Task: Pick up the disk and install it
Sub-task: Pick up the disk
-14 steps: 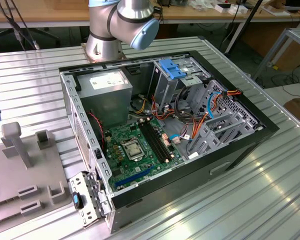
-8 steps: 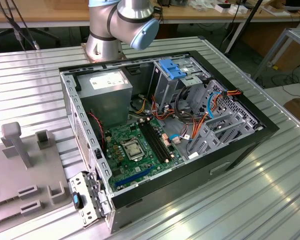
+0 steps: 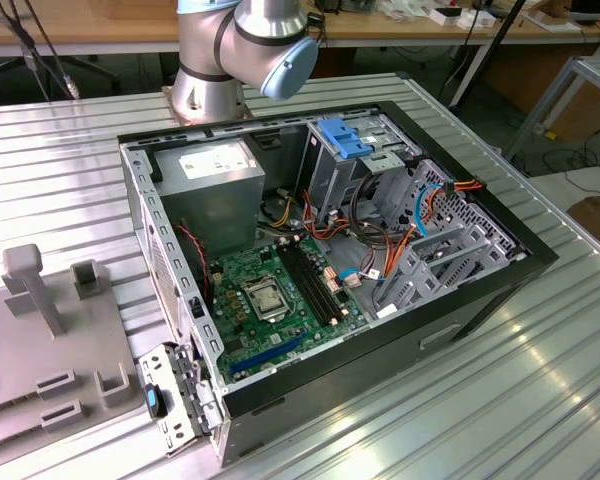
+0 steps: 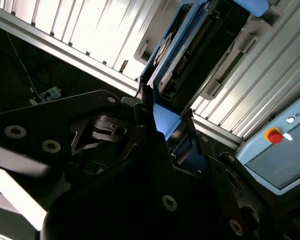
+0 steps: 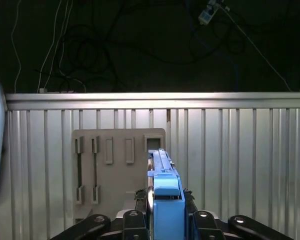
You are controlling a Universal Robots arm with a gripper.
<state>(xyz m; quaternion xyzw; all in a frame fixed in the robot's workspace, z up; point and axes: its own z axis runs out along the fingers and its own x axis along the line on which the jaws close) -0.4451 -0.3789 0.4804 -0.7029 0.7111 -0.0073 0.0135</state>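
My pincer (image 5: 165, 202) is clamped on the disk (image 5: 161, 170), gripping its blue carrier frame from either side; in both wrist views the disk stands edge-on out from me, over the ribbed table (image 5: 240, 165) and well above the grey fixture plate (image 5: 115, 170); its far edge does not touch that plate; I judge the picking-up step to be in hand and the install not yet begun. In the exterior view the open computer case (image 3: 450, 335) shows its motherboard (image 3: 270, 290) at centre, the drive cage (image 3: 352, 150) with blue tabs at about one o'clock from it, and the power-supply box (image 3: 215, 170) at eleven. The next move, as I judge it, calls for a firm hold and the carrier squared to that cage's bay, clear of the loose cables (image 3: 380, 240).
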